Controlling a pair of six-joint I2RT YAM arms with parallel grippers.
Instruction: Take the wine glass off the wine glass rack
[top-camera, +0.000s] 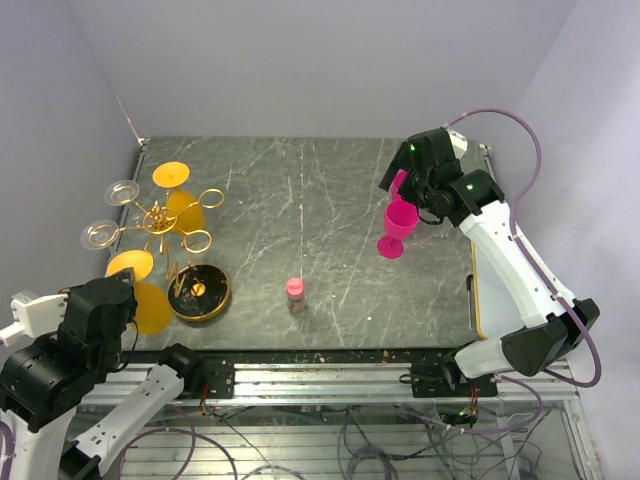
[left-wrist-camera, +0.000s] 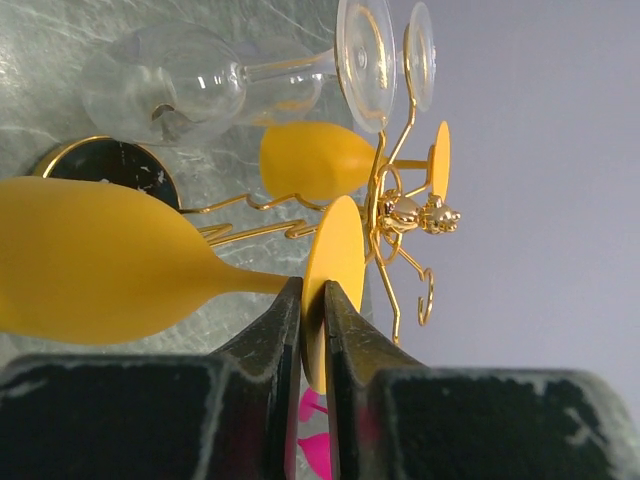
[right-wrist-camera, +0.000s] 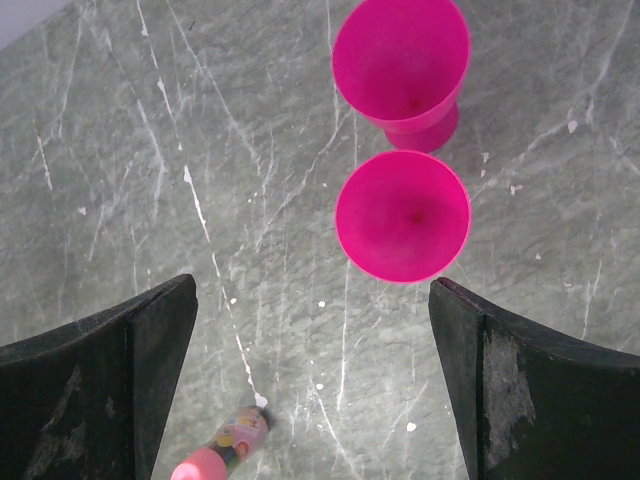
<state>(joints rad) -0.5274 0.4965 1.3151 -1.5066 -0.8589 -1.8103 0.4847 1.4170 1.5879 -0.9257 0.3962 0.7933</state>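
On the rack's near side, toward the left arm, a yellow glass hangs bowl-down, its stem crossing the left gripper squarely. Its fingers pinch the foot edge-on, just where the stem joins. We judge the way out runs along the wire arm, away from the rack's middle. Well apart from the rack, the right gripper gapes wide over pink cups.

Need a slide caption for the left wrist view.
Left gripper pinches the disc foot of an opaque yellow wine glass hanging on the gold wire wine glass rack, clear wine glasses beyond.
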